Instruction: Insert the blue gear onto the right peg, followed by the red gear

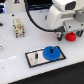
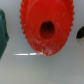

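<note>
You had the blue gear point(image 1: 51, 52) already sitting on the grey plate point(image 1: 35, 58) near the counter's front edge, at the plate's end toward the exterior view's right. It covered the right peg, so I judged step 1 done; the peg's top was visible in the gear's hub. A thin pin stood on the plate's other half.

The relation that mattered: the red gear point(image 1: 71, 36) lay flat on the white counter point(image 1: 15, 65) toward the back-right corner in the exterior view, directly under the gripper point(image 1: 68, 34), w/ the arm's white body looming above it. The wrist view confirmed it: the red gear point(image 2: 46, 27) filled the frame, hub hole facing the camera, so approx. centred between the jaws. It's round, so no long axis to line up with; any jaw angle across the rim or hub should've worked.

Jaw state: open. Both fingers showed at the wrist view's left and right edges, but the exterior view was too small to show the gap or any contact w/ the gear. The dark green shape point(image 2: 3, 31) at the wrist view's edge was one of the fingers.

Judgement: next was closing the jaws on the red gear, then a carry toward the front edge.
</note>
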Controlling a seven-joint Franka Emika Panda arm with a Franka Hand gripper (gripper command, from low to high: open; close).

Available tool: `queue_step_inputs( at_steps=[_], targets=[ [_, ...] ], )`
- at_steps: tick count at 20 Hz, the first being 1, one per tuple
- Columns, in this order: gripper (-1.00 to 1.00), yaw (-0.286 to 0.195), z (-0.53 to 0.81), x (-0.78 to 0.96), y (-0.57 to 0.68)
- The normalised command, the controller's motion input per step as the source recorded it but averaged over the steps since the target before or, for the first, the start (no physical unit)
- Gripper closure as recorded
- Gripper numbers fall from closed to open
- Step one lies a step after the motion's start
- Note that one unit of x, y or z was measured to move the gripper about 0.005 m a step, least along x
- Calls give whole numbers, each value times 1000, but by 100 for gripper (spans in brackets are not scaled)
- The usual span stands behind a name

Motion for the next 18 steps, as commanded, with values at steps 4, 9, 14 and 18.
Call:
queue_step_inputs(
  at_steps=[4, 9, 14, 18],
  targets=[
    [100, 0, -53, -54, 3],
    [100, 0, 119, -5, 68],
    [100, 0, 518, 131, -23],
    [100, 0, 592, 333, -183]
  ],
)
